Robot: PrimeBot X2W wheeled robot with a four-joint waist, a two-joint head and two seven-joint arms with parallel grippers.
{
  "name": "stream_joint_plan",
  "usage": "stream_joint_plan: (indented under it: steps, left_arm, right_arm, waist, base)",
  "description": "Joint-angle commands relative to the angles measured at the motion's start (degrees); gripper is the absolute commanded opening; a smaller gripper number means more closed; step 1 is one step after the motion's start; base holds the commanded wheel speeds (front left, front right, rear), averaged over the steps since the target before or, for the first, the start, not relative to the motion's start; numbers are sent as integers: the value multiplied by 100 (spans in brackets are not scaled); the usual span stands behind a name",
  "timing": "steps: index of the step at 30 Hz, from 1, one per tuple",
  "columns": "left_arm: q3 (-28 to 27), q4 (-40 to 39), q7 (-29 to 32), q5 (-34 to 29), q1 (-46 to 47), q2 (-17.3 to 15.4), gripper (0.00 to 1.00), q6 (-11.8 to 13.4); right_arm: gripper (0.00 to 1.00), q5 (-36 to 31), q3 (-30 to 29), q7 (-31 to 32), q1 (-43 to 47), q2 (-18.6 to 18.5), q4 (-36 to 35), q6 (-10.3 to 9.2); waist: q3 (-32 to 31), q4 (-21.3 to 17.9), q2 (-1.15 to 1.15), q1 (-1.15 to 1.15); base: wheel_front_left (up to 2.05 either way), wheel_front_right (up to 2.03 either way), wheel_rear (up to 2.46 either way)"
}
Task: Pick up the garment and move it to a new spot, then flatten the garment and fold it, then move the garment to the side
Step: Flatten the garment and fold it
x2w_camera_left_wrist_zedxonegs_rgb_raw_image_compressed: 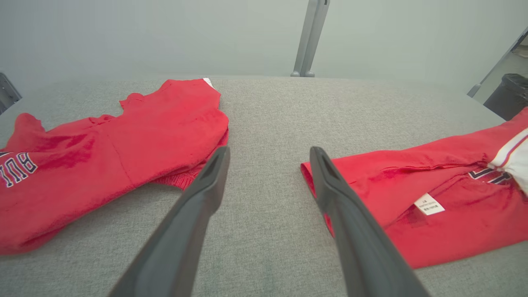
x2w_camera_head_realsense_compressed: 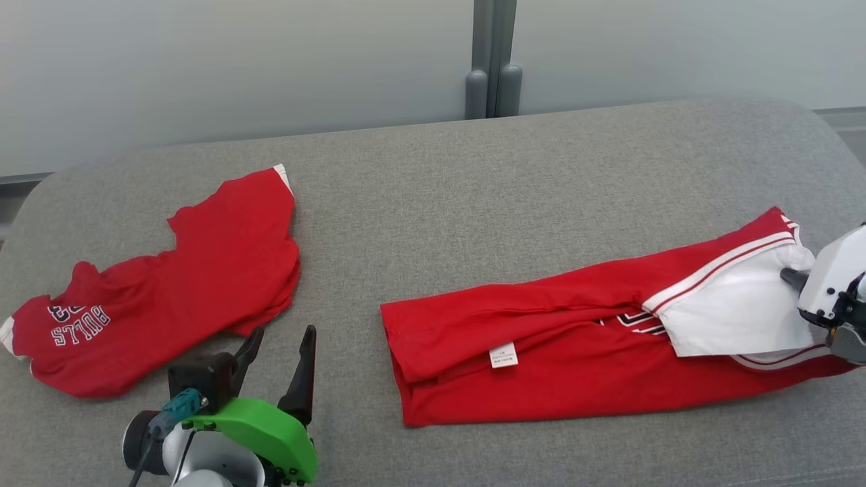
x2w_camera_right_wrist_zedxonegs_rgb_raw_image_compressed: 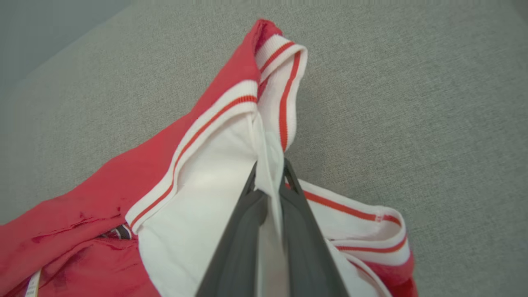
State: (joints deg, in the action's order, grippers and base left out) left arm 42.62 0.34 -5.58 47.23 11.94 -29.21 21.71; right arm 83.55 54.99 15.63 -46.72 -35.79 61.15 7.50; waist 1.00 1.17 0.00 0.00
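A red garment (x2w_camera_head_realsense_compressed: 541, 352) with a white striped sleeve (x2w_camera_head_realsense_compressed: 731, 311) lies stretched out long on the right of the grey padded surface (x2w_camera_head_realsense_compressed: 473, 189), a small white label on its front. My right gripper (x2w_camera_head_realsense_compressed: 790, 277) is shut on the white sleeve (x2w_camera_right_wrist_zedxonegs_rgb_raw_image_compressed: 206, 177) at the garment's far right end; in the right wrist view the fabric is pinched between its fingertips (x2w_camera_right_wrist_zedxonegs_rgb_raw_image_compressed: 270, 171). My left gripper (x2w_camera_head_realsense_compressed: 283, 333) stands open at the lower left, over bare surface. In the left wrist view that gripper (x2w_camera_left_wrist_zedxonegs_rgb_raw_image_compressed: 269, 152) points between the two red pieces, and the garment (x2w_camera_left_wrist_zedxonegs_rgb_raw_image_compressed: 433, 173) lies just right of it.
A second red shirt (x2w_camera_head_realsense_compressed: 183, 284) printed BULLS lies crumpled at the left, also in the left wrist view (x2w_camera_left_wrist_zedxonegs_rgb_raw_image_compressed: 103, 144). A grey post (x2w_camera_head_realsense_compressed: 494, 61) stands against the pale wall behind the surface. A dark bin (x2w_camera_left_wrist_zedxonegs_rgb_raw_image_compressed: 509, 93) sits off the far right edge.
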Motion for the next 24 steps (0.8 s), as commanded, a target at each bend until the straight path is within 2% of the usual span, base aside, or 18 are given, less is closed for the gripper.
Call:
stream_joint_plan:
  steps: [1, 12, 17, 24]
  left_arm:
    - [-30, -1, -81, -53, -51, 7, 100, 45]
    - [-102, 99, -492, -251, -110, -11, 100, 160]
    - [-236, 177, -701, -270, -182, -20, 100, 159]
    - [-519, 245, -876, -286, -367, -8, 100, 231]
  right_arm:
    - [0, 40, -39, -61, -74, -7, -119, -2]
    - [0, 225, -219, -203, 80, -171, -1445, -1]
    - [0, 316, -305, -259, 219, -209, -2078, 0]
    - [0, 403, -368, -391, 425, -124, -2586, 0]
  waist:
    - [-19, -17, 0, 0]
    - [-142, 8, 0, 0]
    - [-180, 135, 0, 0]
    - [-248, 411, 0, 0]
  base:
    - [0, 0, 0]
    - [0, 0, 0]
    - [0, 0, 0]
    - [0, 0, 0]
